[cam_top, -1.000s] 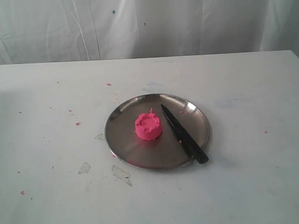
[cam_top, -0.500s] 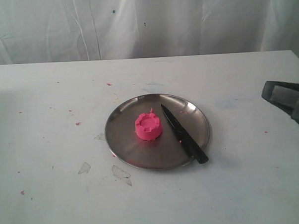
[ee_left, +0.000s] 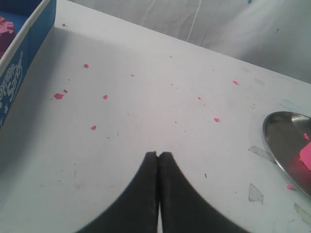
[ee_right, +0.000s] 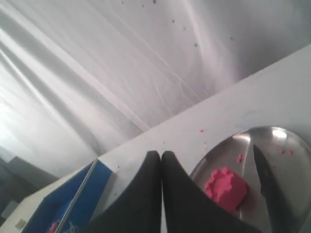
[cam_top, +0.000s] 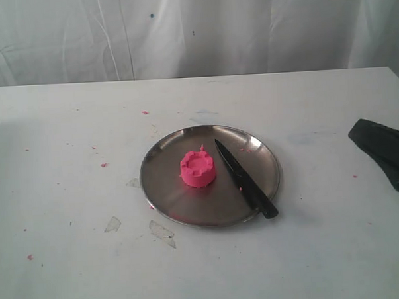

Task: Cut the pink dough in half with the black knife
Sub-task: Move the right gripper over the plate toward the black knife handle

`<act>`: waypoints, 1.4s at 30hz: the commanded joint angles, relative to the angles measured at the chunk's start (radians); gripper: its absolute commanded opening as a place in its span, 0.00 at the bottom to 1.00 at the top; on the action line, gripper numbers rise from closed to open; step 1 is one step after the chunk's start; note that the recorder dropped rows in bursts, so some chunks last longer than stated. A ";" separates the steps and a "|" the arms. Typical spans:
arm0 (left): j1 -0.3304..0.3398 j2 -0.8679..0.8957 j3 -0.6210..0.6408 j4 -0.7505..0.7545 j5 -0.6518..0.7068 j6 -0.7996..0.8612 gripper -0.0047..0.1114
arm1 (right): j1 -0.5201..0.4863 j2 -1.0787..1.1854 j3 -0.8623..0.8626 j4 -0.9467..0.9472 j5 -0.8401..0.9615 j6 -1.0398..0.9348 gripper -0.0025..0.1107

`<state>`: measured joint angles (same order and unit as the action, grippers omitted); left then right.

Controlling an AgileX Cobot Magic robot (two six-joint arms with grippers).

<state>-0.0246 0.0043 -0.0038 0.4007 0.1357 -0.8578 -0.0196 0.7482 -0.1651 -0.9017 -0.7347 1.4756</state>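
Pink dough [cam_top: 198, 169] sits whole, one puck with notched top, left of center on the round steel plate [cam_top: 168, 194]. Black knife [cam_top: 246, 179] lies flat on the same plate just right of the dough, not touching it; tip points to the far rim, handle end overhangs the near-right rim. Plate is mid-tabletop [cam_top: 72, 261], with pink crumbs [cam_top: 104, 165] and a few torn clear scraps [cam_top: 162, 232] scattered to its left.

Right gripper [ee_right: 161, 155] is fully closed, fingers pressed together, holding nothing; it's at the tabletop's right edge, well apart from plate and knife. Left gripper [ee_left: 158, 155] is likewise closed and empty, over bare tabletop left of the plate. Blue box [ee_left: 26, 46] sits at the far left.
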 commanded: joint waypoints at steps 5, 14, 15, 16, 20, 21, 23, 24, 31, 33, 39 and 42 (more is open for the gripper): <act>0.003 -0.004 0.004 0.003 0.000 0.000 0.04 | 0.001 0.001 0.072 0.467 0.037 -0.397 0.02; 0.003 -0.004 0.004 0.003 0.000 0.000 0.04 | 0.001 -0.051 0.111 0.663 0.199 -0.783 0.02; 0.003 -0.004 0.004 0.003 0.000 0.000 0.04 | 0.001 -0.051 0.109 0.620 0.205 -0.721 0.02; 0.003 -0.004 0.004 0.003 0.000 0.000 0.04 | 0.001 -0.051 0.105 0.572 0.208 -0.650 0.02; 0.003 -0.004 0.004 0.003 0.000 0.000 0.04 | 0.001 -0.047 0.102 0.375 0.221 -0.425 0.02; 0.003 -0.004 0.004 0.003 0.000 0.000 0.04 | 0.001 -0.047 0.102 0.280 0.213 -0.332 0.02; 0.003 -0.004 0.004 0.003 0.000 0.000 0.04 | 0.001 -0.047 0.102 0.099 0.177 -0.159 0.02; 0.003 -0.004 0.004 0.003 0.000 0.000 0.04 | 0.001 -0.047 0.102 0.010 0.149 -0.090 0.02; 0.003 -0.004 0.004 0.003 0.000 0.000 0.04 | 0.001 -0.047 0.102 -0.312 0.003 0.144 0.07; 0.003 -0.004 0.004 0.003 0.000 0.000 0.04 | 0.001 -0.047 0.102 -0.341 -0.006 0.176 0.10; 0.003 -0.004 0.004 0.003 0.000 0.000 0.04 | 0.001 -0.047 0.100 -0.359 -0.127 0.146 0.21; 0.003 -0.004 0.004 0.003 0.000 0.000 0.04 | 0.001 -0.047 0.077 -0.397 -0.130 0.169 0.23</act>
<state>-0.0246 0.0043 -0.0038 0.4007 0.1357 -0.8578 -0.0196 0.7016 -0.0654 -1.2669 -0.8416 1.6314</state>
